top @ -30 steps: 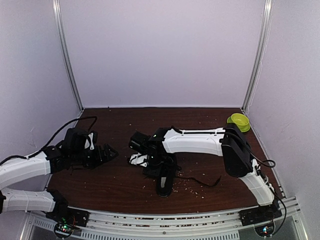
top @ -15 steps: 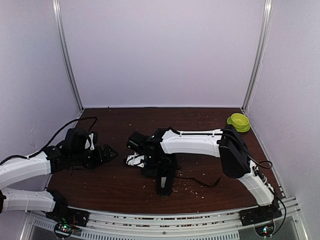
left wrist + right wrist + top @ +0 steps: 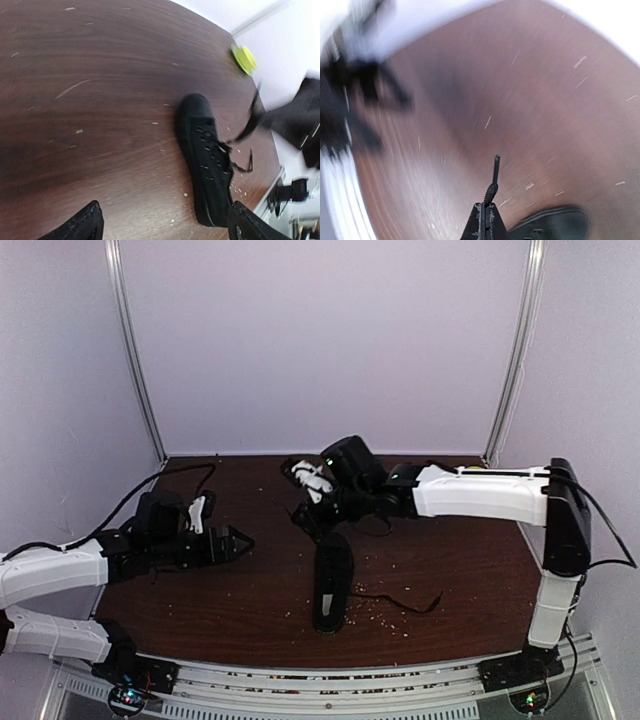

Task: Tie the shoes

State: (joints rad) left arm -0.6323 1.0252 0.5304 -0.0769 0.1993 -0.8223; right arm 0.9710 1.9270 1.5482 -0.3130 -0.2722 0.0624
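top: 1 black sneaker (image 3: 332, 585) mid-bench (image 3: 200, 610); 2 arms, right gripper (image 3: 305, 480) raised beyond it, left gripper (image 3: 235, 543) well apart | left wrist: left gripper spread, empty; 1 green bowl (image 3: 244, 57) | right wrist: right gripper clenched on lace tip (image 3: 492, 182); risk: tip slips out, or the pull drags the unpinned sneaker

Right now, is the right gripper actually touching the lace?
Touching. The right wrist view shows the right gripper shut on the lace. Its jaws are closed around the lace, and the tip pokes out beyond them.
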